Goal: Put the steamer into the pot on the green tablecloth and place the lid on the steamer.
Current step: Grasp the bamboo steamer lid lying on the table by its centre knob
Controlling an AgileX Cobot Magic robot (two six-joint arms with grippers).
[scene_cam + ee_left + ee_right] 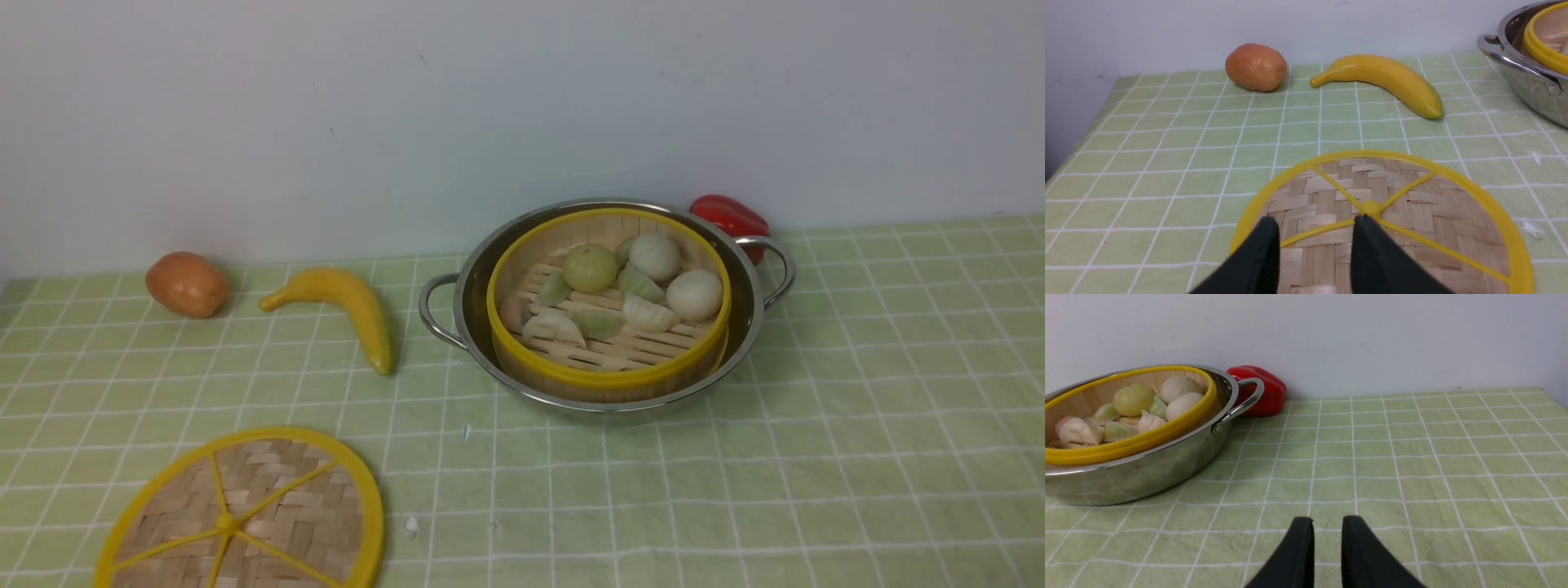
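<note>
Backdrop: plain pale wall (490,98) behind a table covered by the green tablecloth (857,408).
Left gripper (1315,220): jaws stand moderately wide short of the lid (245,506), with one yellow spoke showing between the fingers. The tips are clear of the weave, and nothing looks clamped.
Lid: lies flat on the cloth ahead of the left gripper and lower down, its hub showing just beside one fingertip, and it is well apart from the pot (469,286).
Right gripper (1327,519): jaws are only narrowly parted, with bare cloth showing through the gap, and they grip nothing.
Pot: stands ahead of the right gripper, off toward the left arm's side. It is farther forward than the left gripper and off toward the right arm's side.
Steamer (604,377): sits inside the pot and is uncovered, its yellow rim showing above the steel rim.
Buns and dumplings (694,294): lie loose on the steamer's slatted floor.
Banana (343,306): lies beyond the lid from the left gripper, between the pot and a brownish round fruit (187,283).
Red pepper (729,216): sits against the wall behind the pot's far handle, ahead of the right gripper.
</note>
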